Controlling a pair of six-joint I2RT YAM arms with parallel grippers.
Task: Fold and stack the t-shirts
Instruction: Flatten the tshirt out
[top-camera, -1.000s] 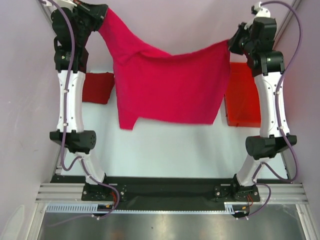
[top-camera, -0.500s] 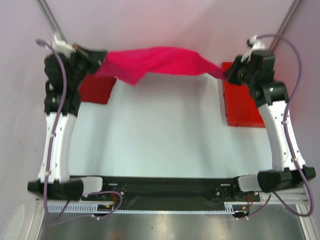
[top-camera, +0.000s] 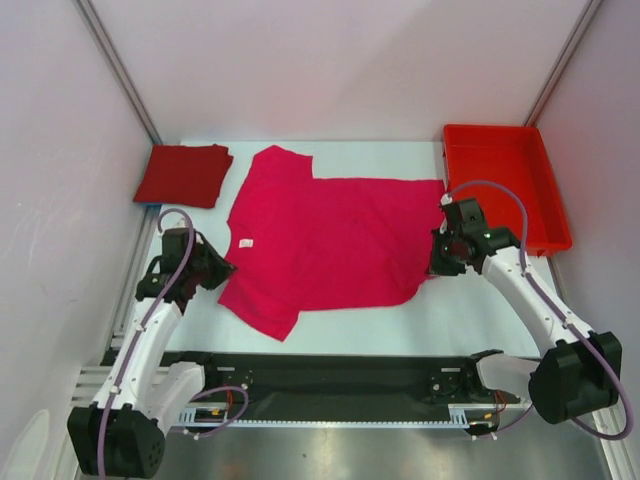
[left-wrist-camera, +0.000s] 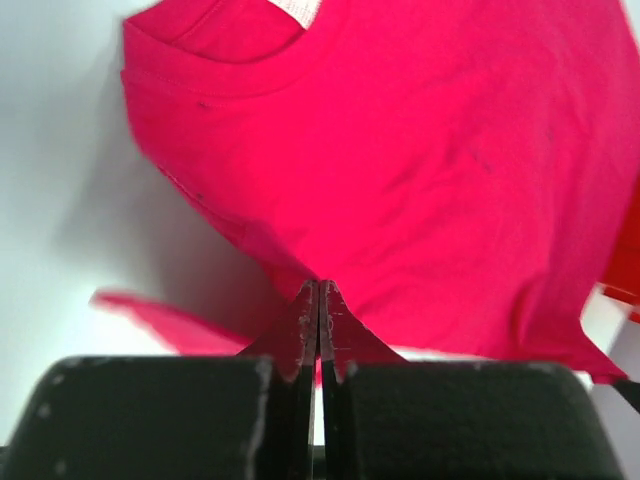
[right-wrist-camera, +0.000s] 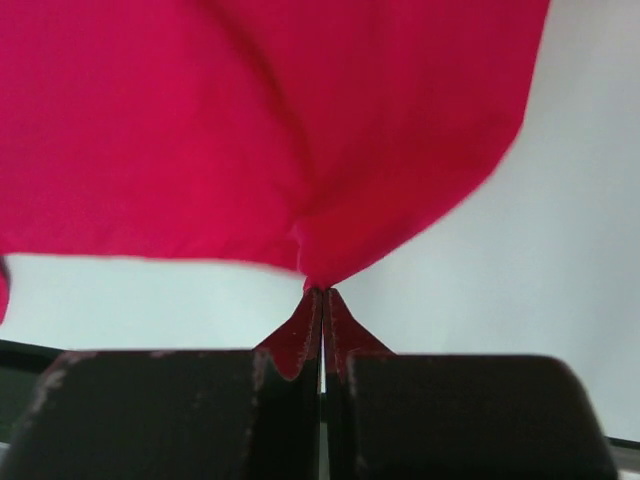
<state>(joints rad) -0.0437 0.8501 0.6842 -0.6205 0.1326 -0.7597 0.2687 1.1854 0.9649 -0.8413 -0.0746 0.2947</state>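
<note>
A bright magenta-pink t-shirt (top-camera: 330, 240) lies spread on the white table, collar to the left, with a white label (top-camera: 247, 243) at the neck. My left gripper (top-camera: 222, 268) is shut on the shirt's left side below the collar; in the left wrist view the cloth (left-wrist-camera: 420, 150) meets the closed tips (left-wrist-camera: 320, 290). My right gripper (top-camera: 437, 262) is shut on the shirt's near right corner, where the cloth (right-wrist-camera: 250, 120) bunches into the tips (right-wrist-camera: 320, 292). A darker crimson t-shirt (top-camera: 183, 175) lies folded at the back left.
A rigid red plastic tray (top-camera: 505, 185) stands at the back right, just beyond the right arm. Pale walls close in the table on the left, right and back. The black rail with the arm bases runs along the near edge.
The magenta shirt hung stretched in the air between both raised grippers. Both arms have come down and toward the near edge, and the shirt now lies spread on the table.
</note>
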